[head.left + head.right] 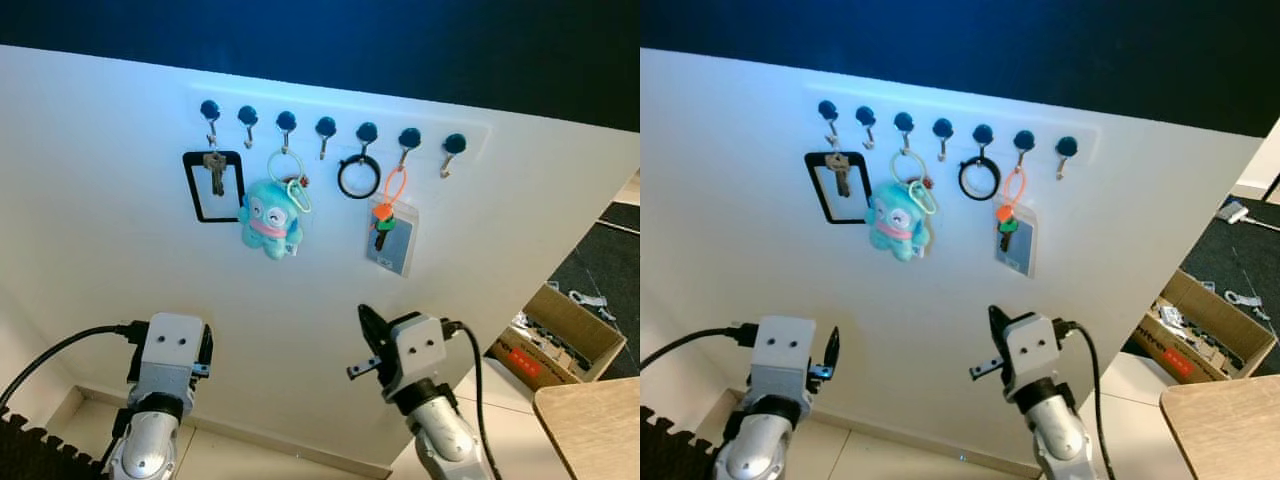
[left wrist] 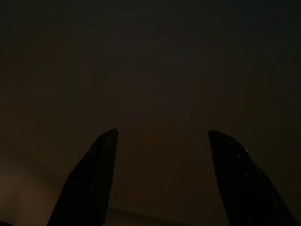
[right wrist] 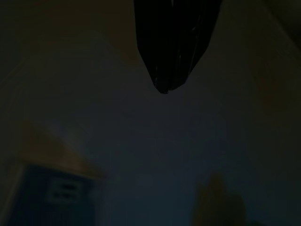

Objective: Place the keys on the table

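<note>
Left eye view gives us the starting line, folks: nothing has been lifted yet. A white wall panel carries a rack of hooks, and I count seven dark knobs in the row. Four of them are loaded. First hook: a plain metal key with a black rectangular loop. Third hook: a ring with a turquoise plush charm. Fifth hook: a black ring. Sixth hook: an orange loop holding the tagged keys and a clear card sleeve. Three hooks hang bare.

Both arms are raised below the rack, well short of it. The left gripper has its two fingers spread wide in the left wrist view, with nothing between them. The right gripper is empty too; how far apart its fingers are, I cannot tell (the right wrist view is very dark).

Over at the lower right, one corner of the wooden table peeks in, with a cardboard box on the floor beside it.

So by my reckoning everything is left: reach, unhook, carry, set down.
</note>
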`<state>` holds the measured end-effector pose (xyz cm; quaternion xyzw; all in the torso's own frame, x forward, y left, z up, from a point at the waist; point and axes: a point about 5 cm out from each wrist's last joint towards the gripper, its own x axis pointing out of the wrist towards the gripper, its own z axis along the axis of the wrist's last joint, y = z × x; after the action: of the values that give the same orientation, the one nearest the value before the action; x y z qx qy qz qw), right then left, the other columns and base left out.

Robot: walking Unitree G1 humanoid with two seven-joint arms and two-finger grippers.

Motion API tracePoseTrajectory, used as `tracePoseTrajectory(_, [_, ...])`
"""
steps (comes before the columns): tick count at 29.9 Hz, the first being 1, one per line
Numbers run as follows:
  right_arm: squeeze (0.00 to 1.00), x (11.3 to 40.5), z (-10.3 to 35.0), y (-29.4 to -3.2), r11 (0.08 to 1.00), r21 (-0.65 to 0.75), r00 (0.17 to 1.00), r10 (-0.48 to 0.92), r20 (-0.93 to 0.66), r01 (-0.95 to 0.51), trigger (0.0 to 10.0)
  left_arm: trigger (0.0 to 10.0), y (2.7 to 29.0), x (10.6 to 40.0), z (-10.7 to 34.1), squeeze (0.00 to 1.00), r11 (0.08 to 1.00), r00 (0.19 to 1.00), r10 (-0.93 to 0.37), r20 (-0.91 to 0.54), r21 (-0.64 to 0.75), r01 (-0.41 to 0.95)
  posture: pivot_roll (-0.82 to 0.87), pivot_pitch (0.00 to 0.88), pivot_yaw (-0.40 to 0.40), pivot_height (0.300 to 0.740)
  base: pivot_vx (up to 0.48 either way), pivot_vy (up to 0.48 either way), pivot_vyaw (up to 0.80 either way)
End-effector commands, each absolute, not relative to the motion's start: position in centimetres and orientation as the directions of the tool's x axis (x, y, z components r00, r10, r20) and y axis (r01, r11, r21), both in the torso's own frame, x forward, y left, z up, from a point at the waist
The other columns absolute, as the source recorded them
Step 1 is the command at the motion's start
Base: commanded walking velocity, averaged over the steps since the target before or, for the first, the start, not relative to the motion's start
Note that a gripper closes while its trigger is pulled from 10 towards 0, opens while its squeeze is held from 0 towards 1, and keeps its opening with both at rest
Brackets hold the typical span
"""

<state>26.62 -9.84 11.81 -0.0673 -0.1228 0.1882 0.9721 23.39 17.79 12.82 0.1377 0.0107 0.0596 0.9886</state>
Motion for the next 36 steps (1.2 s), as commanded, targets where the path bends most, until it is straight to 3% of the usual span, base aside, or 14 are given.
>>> tracePoseTrajectory(1, [0.0, 26.7, 11.6, -10.0, 0.921, -0.174, 0.9, 0.381, 0.212, -0.349, 10.0, 10.0, 17.8, 23.5, 13.1, 0.0, 0.952, 0.991, 0.13, 0.018, 0.279, -0.13, 0.21, 0.07, -0.046, 0.74, 0.0, 0.0, 0.0])
tracePoseTrajectory(5, [0.0, 27.0, 12.0, -10.2, 0.924, -0.174, 0.9, 0.373, 0.225, -0.339, 10.0, 10.0, 18.3, 24.1, 14.3, 0.0, 0.947, 0.989, 0.135, 0.064, 0.285, -0.147, 0.21, 0.065, -0.051, 0.74, 0.0, 0.0, 0.0])
tracePoseTrajectory(9, [0.0, 27.9, 12.7, -11.0, 0.926, -0.195, 0.895, 0.366, 0.255, -0.323, 10.0, 10.0, 20.2, 26.6, 20.3, 0.0, 0.956, 0.963, 0.109, 0.247, 0.24, -0.169, 0.22, 0.039, -0.052, 0.74, 0.0, 0.0, 0.0])
tracePoseTrajectory(14, [0.0, 28.2, 13.0, -10.9, 0.929, -0.194, 0.893, 0.359, 0.271, -0.315, 10.0, 10.0, 20.8, 28.2, 24.3, 0.0, 0.97, 0.941, 0.007, 0.34, 0.226, -0.089, 0.22, 0.026, -0.052, 0.74, 0.0, 0.0, 0.0])
tracePoseTrajectory(19, [0.0, 28.1, 13.0, -10.7, 0.928, -0.195, 0.888, 0.363, 0.281, -0.317, 10.0, 10.0, 21.9, 29.0, 25.3, 0.0, 0.98, 0.937, -0.036, 0.349, 0.195, -0.035, 0.2, 0.011, -0.04, 0.74, 0.0, 0.0, 0.0])
tracePoseTrajectory(23, [0.0, 28.0, 13.2, -11.0, 0.935, -0.19, 0.892, 0.345, 0.29, -0.3, 10.0, 10.0, 22.5, 29.3, 26.0, 0.0, 0.977, 0.93, -0.181, 0.32, 0.169, 0.133, 0.18, 0.008, -0.033, 0.74, 0.0, 0.0, 0.0])
tracePoseTrajectory(36, [0.0, 28.4, 13.6, -11.0, 0.937, -0.187, 0.889, 0.342, 0.305, -0.297, 10.0, 10.0, 21.4, 32.7, 27.5, 0.0, 0.948, 0.9, -0.302, 0.313, 0.194, 0.251, 0.18, 0.027, -0.045, 0.74, 0.0, 0.0, 0.0])
